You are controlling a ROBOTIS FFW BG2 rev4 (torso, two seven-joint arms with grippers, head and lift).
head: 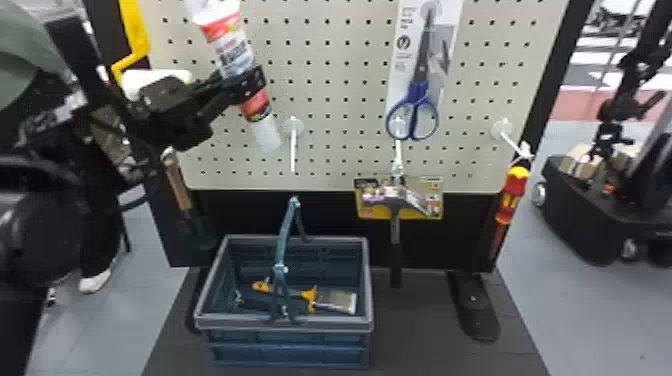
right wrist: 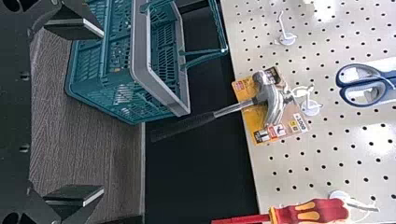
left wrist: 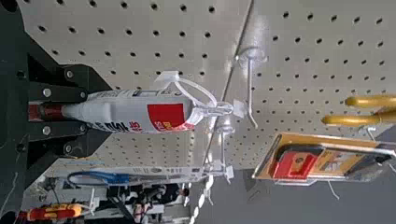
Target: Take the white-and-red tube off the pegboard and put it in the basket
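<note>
Clearly gripped: my left jaws (head: 252, 82) are closed on the white-and-red tube (head: 231, 47), low on its body, in front of the pegboard (head: 330, 100). Label work on the tube: white at the upper part, a red band with yellow marks, then bold dark print over a pale stretch, more red below my jaws. My left wrist view adds a red patch with pale and yellow print, dark and red lettering beside it, and a clear looped strap (left wrist: 198, 93) at the upper end. Long axis steep but tilted; from the head, the upper end leans left, while the pale, see-through cap (head: 268, 134) points down and to the right, just beside a bare hook (head: 293, 150). Whether the strap touches a hook, I cannot tell. My right jaws (right wrist: 102, 112) stand open, nothing between them. Basket (head: 285, 322) sits on the dark surface (head: 425, 345) at the pegboard's foot, handle (head: 284, 245) raised, a yellow-handled brush (head: 335, 300) lying inside. Other labels: scissors (head: 414, 112) on a pale card with small dark print; a hammer (head: 395, 220) before a yellow, printed card (head: 435, 207). Red-and-yellow screwdriver (head: 510, 200) hangs at the board's right side.
</note>
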